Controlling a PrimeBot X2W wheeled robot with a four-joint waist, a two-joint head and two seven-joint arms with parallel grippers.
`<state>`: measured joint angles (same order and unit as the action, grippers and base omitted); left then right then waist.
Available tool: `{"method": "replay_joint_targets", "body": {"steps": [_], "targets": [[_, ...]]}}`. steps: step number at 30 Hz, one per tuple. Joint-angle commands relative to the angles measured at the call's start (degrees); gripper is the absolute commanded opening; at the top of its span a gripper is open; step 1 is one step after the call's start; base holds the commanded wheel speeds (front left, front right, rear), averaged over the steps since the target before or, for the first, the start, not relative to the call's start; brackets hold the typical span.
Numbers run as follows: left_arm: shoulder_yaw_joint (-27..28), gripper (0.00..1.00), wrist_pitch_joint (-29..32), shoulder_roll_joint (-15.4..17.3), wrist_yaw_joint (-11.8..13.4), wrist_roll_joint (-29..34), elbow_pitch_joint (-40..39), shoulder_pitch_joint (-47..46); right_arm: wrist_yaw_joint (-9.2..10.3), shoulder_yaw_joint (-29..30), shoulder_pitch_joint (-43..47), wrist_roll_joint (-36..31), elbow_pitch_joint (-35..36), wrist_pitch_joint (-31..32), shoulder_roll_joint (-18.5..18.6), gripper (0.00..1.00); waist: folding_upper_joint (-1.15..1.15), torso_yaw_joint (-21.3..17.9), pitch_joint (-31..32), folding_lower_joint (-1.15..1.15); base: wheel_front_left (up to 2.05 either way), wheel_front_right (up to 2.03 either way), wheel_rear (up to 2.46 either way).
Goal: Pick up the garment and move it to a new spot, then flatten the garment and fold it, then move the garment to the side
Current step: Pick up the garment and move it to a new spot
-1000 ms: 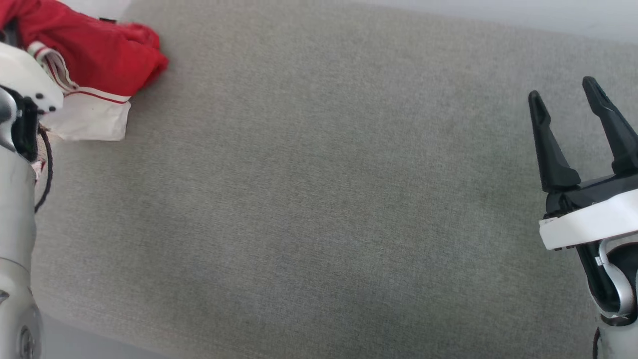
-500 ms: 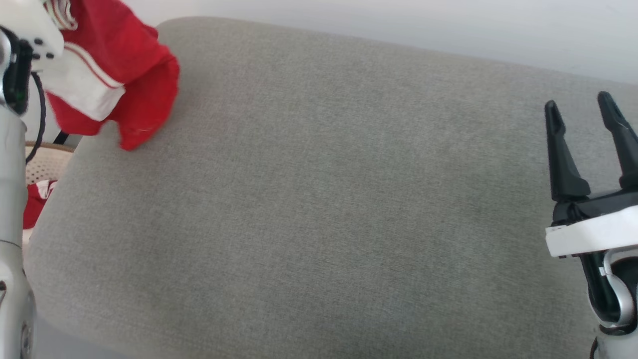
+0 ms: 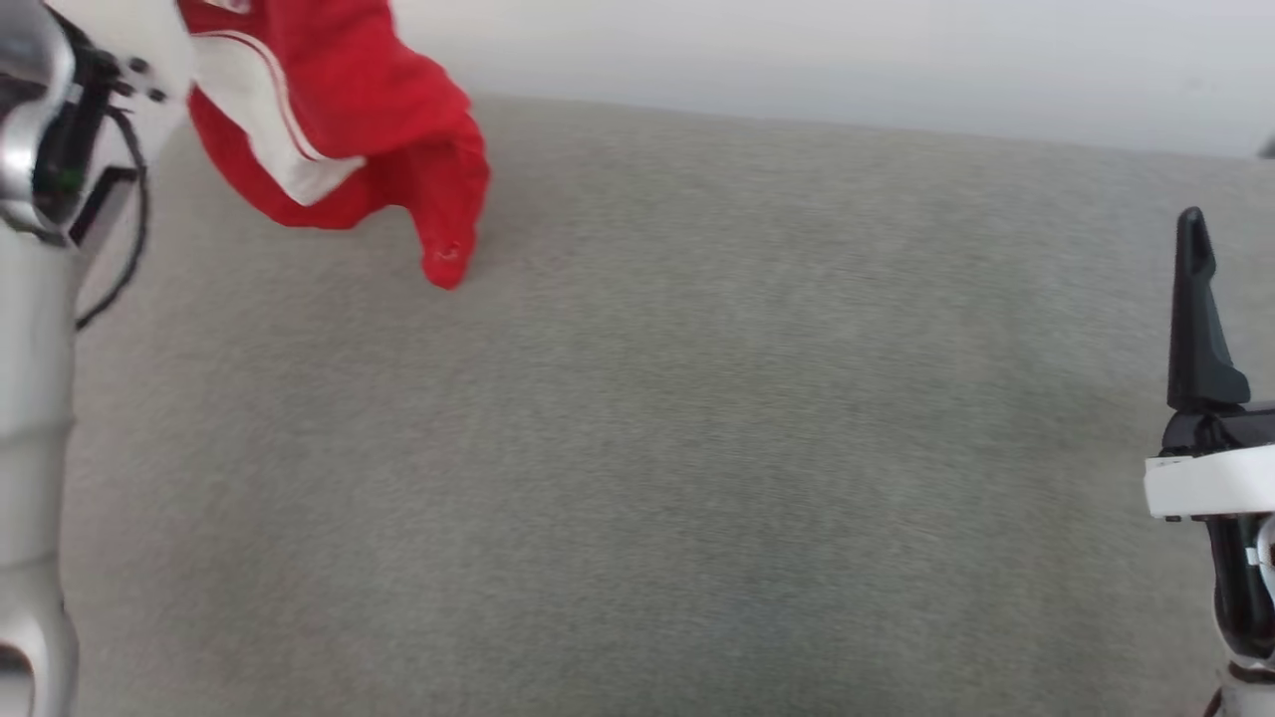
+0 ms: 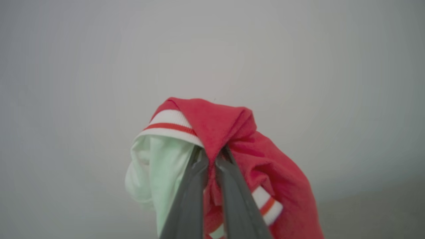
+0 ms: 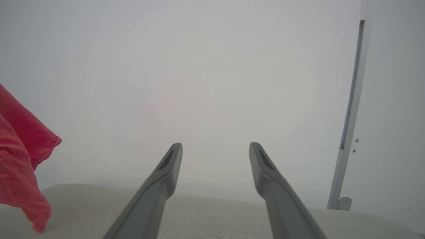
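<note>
Red garment [image 3: 398, 110], white sleeve [image 3: 244, 100] striped red; plain grey cushion [image 3: 637, 448]; pale wall [image 3: 797, 50].

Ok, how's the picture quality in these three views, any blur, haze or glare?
Head view: soft even light, no glare, the garment slightly smeared. Left wrist view: hazy, whites tinted green, the left gripper soft up close. Right wrist view: pale, washed out, the right gripper fairly sharp.

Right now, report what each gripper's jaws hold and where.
Left gripper: jaws shut on the red garment, at a bunched fold beside a striped cuff. Right gripper: jaws open, empty.
</note>
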<state>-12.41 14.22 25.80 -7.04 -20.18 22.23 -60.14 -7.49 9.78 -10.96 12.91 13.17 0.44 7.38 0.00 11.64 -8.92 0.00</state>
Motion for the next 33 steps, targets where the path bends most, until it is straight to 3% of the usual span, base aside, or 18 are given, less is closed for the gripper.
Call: {"method": "replay_joint_targets", "body": {"steps": [1, 9, 16, 25, 33], "targets": [[-0.2, 0.0, 0.9, 0.2, 0.2, -0.1, -1.9, 1.1, 0.0, 0.3, 0.6, -0.3, 0.3, -0.4, -0.2, 1.0, 0.0, -2.0, 0.2, 0.0, 0.0, 0.0, 0.0], [-2.2, 0.0, 12.6, -0.6, 1.9, -3.6, -19.2, 7.6, 0.0, 2.4, 1.4, 0.4, -0.7, -1.5, -1.2, 1.0, 0.0, -8.9, 0.0, 0.0, 0.0, 0.0, 0.0], [-6.4, 0.0, 23.5, -1.4, 2.7, -6.9, -26.4, 15.0, -0.01, 2.1, 3.1, 0.6, -2.4, -2.5, -2.3, 1.0, 0.0, -13.7, -0.2, 0.0, 0.0, 0.0, 0.0], [-11.8, 0.0, 30.1, -1.7, 2.0, -10.9, -21.1, 25.5, -0.01, -0.8, 3.4, 1.3, -6.6, -5.5, -2.9, 1.0, 0.0, -17.5, -1.5, 0.0, 0.0, 0.0, 0.0], [-15.2, 0.0, 27.9, -3.2, 1.0, -12.2, -9.5, 30.6, -0.01, -3.0, 2.2, 1.7, -9.4, -7.8, -3.2, 1.0, 0.0, -19.5, -2.7, 0.0, 0.0, 0.0, 0.0]]}}
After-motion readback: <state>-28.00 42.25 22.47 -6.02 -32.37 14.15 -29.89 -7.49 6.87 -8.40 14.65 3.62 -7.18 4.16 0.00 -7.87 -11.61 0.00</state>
